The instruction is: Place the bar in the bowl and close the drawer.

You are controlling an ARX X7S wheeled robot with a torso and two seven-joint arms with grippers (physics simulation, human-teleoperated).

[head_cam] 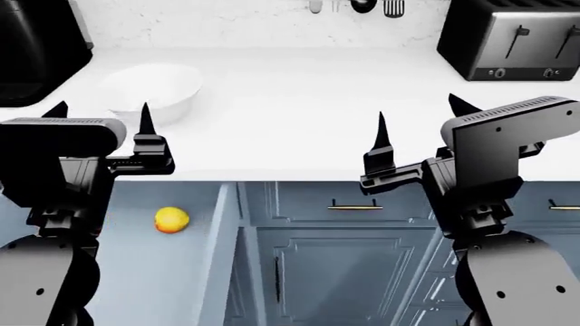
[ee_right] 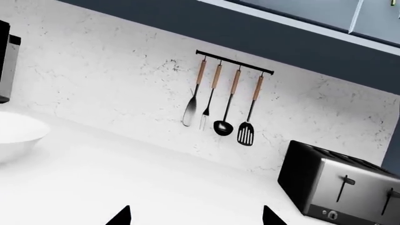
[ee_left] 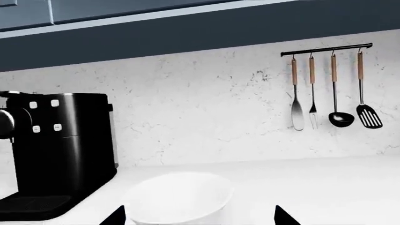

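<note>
The white bowl (head_cam: 149, 88) stands on the counter at the back left, just beyond my left gripper (head_cam: 100, 112). In the left wrist view the bowl (ee_left: 178, 197) lies between and ahead of the spread fingertips of that gripper (ee_left: 200, 218), which is open and holds nothing. My right gripper (head_cam: 419, 115) hovers open over the counter's front edge, also holding nothing; in its wrist view the gripper (ee_right: 196, 218) faces bare counter, with the bowl (ee_right: 16, 133) far to one side. The drawer (head_cam: 145, 285) stands pulled out below my left arm. The bar is in the drawer.
The round yellow-orange bar (head_cam: 171, 220) lies in the drawer. A black coffee machine (ee_left: 56, 150) stands beside the bowl. A toaster (head_cam: 507, 37) sits at the back right. Utensils hang on a wall rail (ee_right: 225, 98). Panelled cabinet doors (head_cam: 344, 265) are below the counter.
</note>
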